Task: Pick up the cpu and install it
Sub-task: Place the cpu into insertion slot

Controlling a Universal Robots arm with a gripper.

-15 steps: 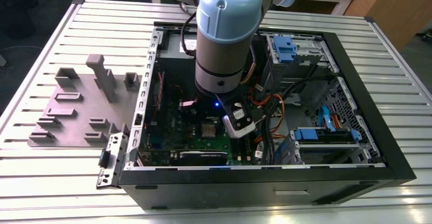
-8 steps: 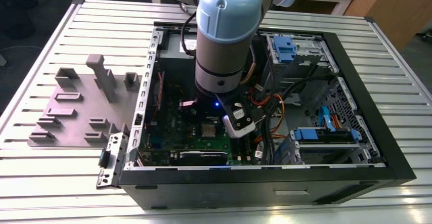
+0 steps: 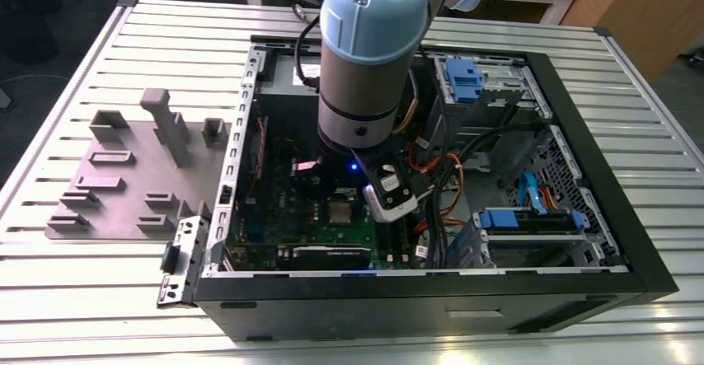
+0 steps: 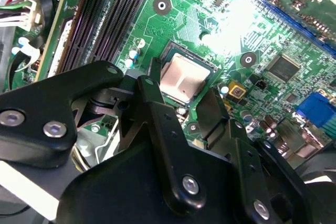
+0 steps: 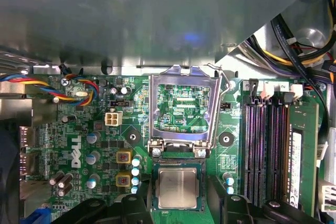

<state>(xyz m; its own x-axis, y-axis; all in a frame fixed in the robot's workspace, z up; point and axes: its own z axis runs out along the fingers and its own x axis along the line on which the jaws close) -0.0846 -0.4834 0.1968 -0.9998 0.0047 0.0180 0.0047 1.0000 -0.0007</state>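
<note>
The gripper (image 4: pixel 184 100) hangs inside the open computer case (image 3: pixel 440 307), its fingers (image 4: pixel 157 119) spread apart and pinching nothing. The cpu (image 5: pixel 177 188) lies flat in the socket of the green motherboard (image 5: pixel 79 129), between the two fingertips and beneath them. The tips look clear of its edges, though the angle leaves that unsure. Just beyond the chip from the gripper, the silver socket frame (image 5: pixel 157 108) stands hinged open. The memory slots (image 5: pixel 262 150) run alongside one finger.

In the first wrist view, white lettering (image 5: pixel 76 151) is printed on the green circuit board (image 5: pixel 233 124) among its round capacitors; a long white label (image 5: pixel 296 169) runs along the green memory stick (image 5: pixel 307 145).
</note>
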